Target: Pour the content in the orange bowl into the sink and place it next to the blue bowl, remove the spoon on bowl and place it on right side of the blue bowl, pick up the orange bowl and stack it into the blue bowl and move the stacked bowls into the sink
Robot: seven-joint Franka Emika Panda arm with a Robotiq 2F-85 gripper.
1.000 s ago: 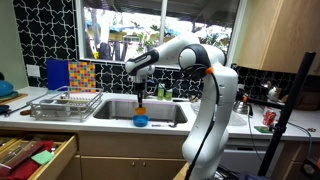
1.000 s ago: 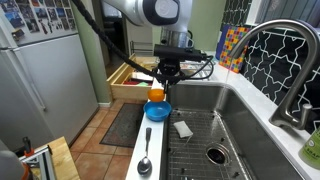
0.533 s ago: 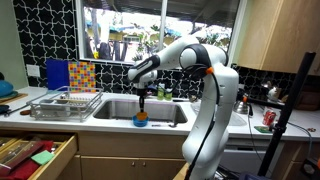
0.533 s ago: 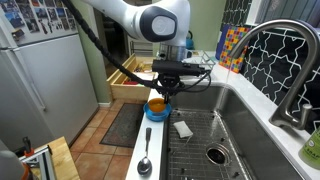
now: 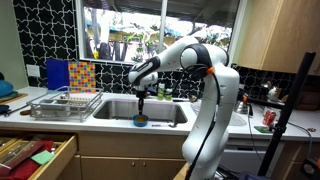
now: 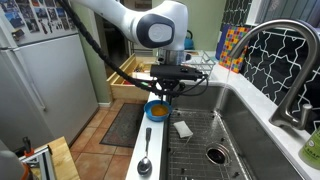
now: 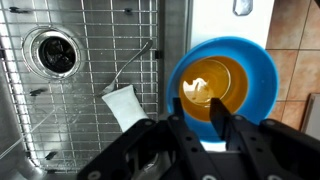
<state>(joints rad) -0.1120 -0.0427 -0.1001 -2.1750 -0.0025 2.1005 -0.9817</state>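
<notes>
two bowls sit nested on the counter (image 7: 212,22) just beside the sink (image 7: 95,60): the orange bowl (image 7: 215,82) inside the blue bowl (image 7: 262,62). the jaws hang over the orange bowl, slightly parted, gripping nothing. a spoon (image 6: 145,163) lies nearby.

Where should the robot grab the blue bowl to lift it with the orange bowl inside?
Probably pinch the blue bowl by its rim, coming straight down from above. It sits upright, and the orange bowl fills its middle, leaving a ring of blue wall showing around it for the fingers to straddle.
</notes>
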